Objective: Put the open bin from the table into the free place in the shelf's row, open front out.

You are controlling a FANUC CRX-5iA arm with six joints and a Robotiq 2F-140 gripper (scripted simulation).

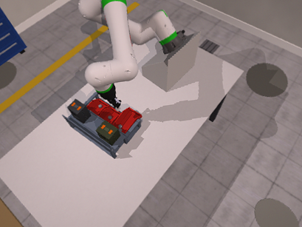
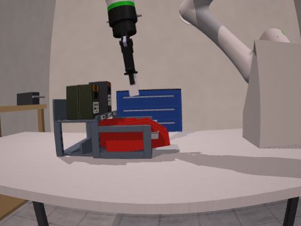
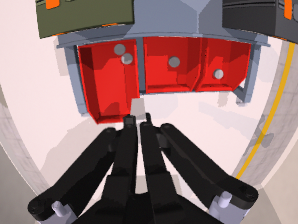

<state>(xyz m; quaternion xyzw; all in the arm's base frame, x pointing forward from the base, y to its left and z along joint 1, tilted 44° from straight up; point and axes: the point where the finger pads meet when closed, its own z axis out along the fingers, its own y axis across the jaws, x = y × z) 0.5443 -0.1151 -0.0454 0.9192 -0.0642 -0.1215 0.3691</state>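
In the wrist view, the gripper (image 1: 117, 103) (image 2: 134, 90) (image 3: 138, 107) is seen with its fingers fully together on nothing, and by the exterior view they are held above the bins. Beyond them, the protruding red bin (image 1: 131, 119) (image 2: 124, 141) (image 3: 109, 85) is seen in the shelf (image 1: 93, 130) (image 2: 147, 141) (image 3: 172, 21), at one end of the row, farther out than its neighbours, with two round parts (image 3: 119, 49) inside. Its rear end is hidden under the upper board, and whether it sits level cannot be told.

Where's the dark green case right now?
In the top view the dark green case stands on the shelf's upper board, behind the bin that sticks out farthest.
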